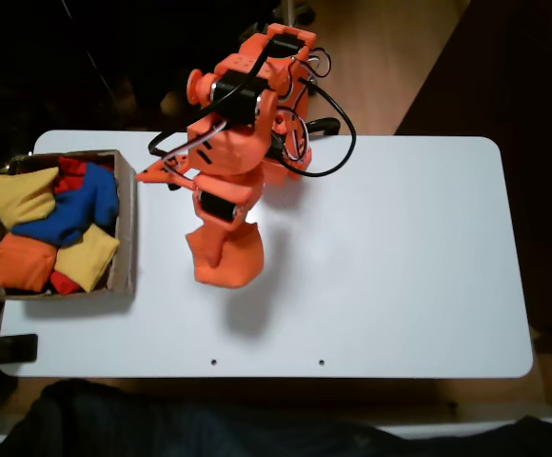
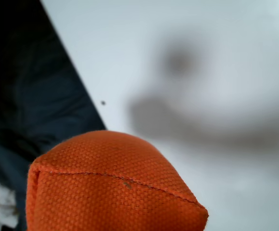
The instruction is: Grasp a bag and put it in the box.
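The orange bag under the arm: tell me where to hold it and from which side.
Hold the bag across its plump upper middle, coming from above. It is soft and pillow-like, so its bulging sides should pinch in easily. In the fixed view the gripper already seems there; its jaws are hidden.

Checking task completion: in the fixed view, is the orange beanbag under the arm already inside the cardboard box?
No: the orange beanbag hangs over the white table, well right of the cardboard box.

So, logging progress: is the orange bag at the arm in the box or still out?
Out: the bag hangs at the arm above the white table, right of the box.
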